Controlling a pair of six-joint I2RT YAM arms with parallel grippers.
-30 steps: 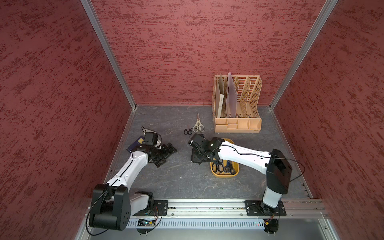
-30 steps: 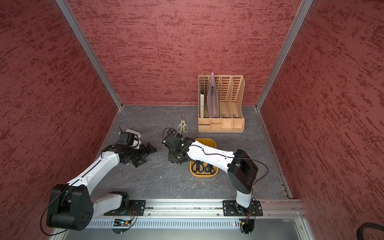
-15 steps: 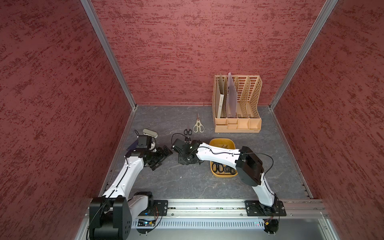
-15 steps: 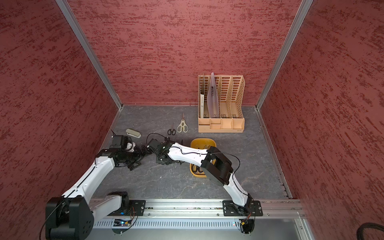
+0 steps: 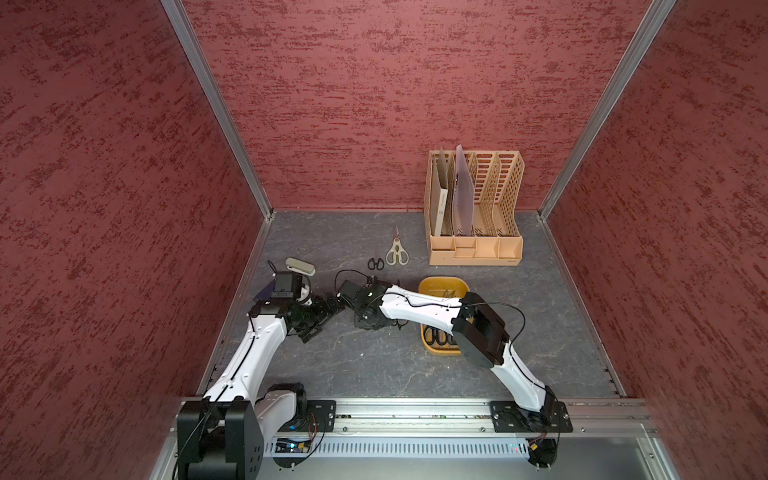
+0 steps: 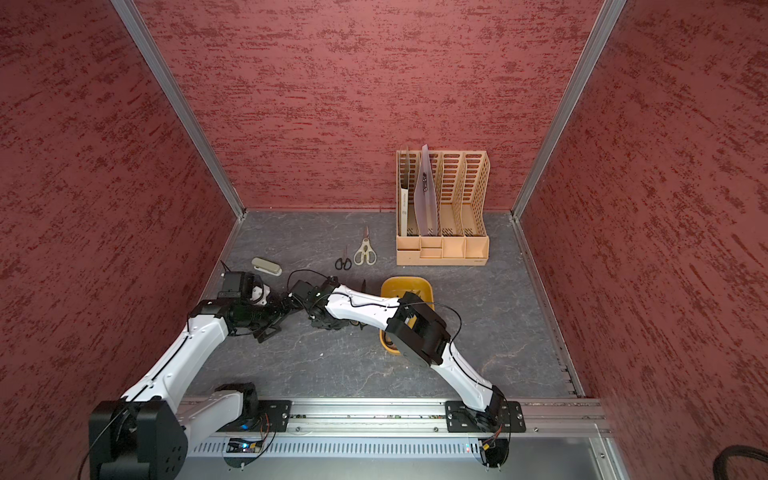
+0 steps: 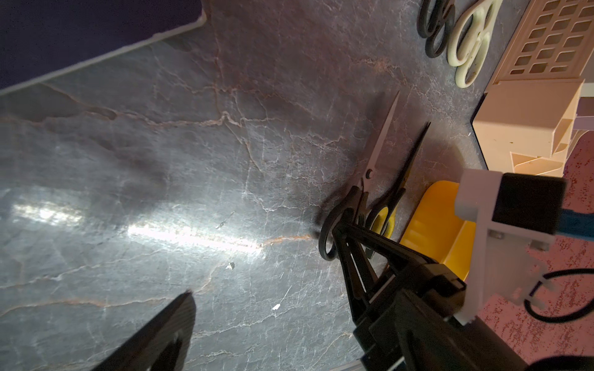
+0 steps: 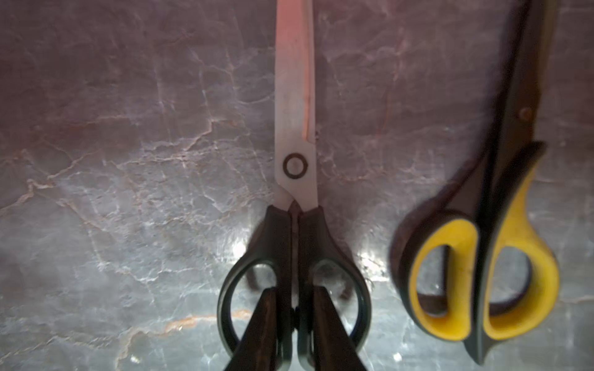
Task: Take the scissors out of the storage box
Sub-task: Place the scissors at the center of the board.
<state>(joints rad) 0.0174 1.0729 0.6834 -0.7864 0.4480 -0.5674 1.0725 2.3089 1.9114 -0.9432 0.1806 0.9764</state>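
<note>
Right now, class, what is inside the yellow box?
Inside the yellow box, black scissor handles show at its near end. The right arm crosses over the middle, so whatever lies there, and how many pairs remain, is hidden.

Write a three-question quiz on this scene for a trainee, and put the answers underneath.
1. True or false: the left end effector is shut on a pair of scissors.
2. What does the right end effector grip? A, the cream scissors. B, the black-handled scissors. C, the stapler.
3. In the right wrist view, name the handle colours of the second pair lying beside the gripped one.

Key: 1, false: it stands open with nothing in it. 2, B: the fingers pinch the handles where the two loops meet. 3, yellow and black.
</note>
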